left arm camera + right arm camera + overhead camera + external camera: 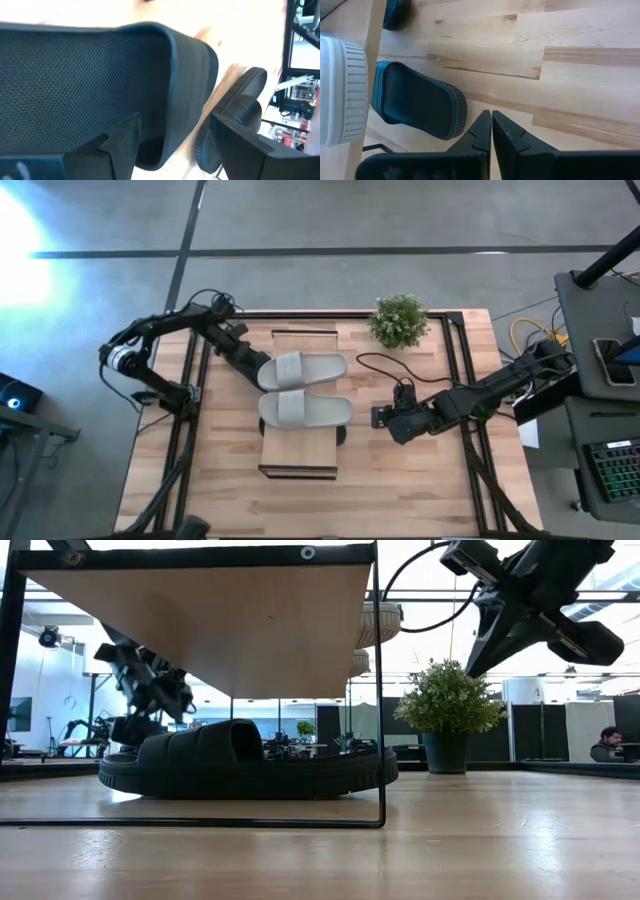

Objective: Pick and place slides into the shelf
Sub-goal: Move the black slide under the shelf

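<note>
The shelf [300,452] stands in the middle of the wooden table [420,490], a low rack with a long light-wood plank top and thin dark frame ends. On its plank lie the two light grey slides [303,388], side by side and touching, each with one wide strap, their toes pointing toward the left arm's side. Beneath the plank is one black slide [240,762]; from the low view it looks thick-soled and ribbed along the edge, its strap arching up clearly.

The left gripper [172,135] reaches in from the table's left edge, its arm sloping down beside the shelf's far left corner. Its fingers stand wide apart on either side of a black slide's strap edge; whether they touch or grip it cannot be told.

A small potted plant [399,320] stands near the table's far edge, just right of the shelf.

The right gripper [491,131] hovers above bare table to the right of the shelf, its arm stretched in from the right edge. Its fingers are pressed together, empty, pointing toward a black slide's heel.
</note>
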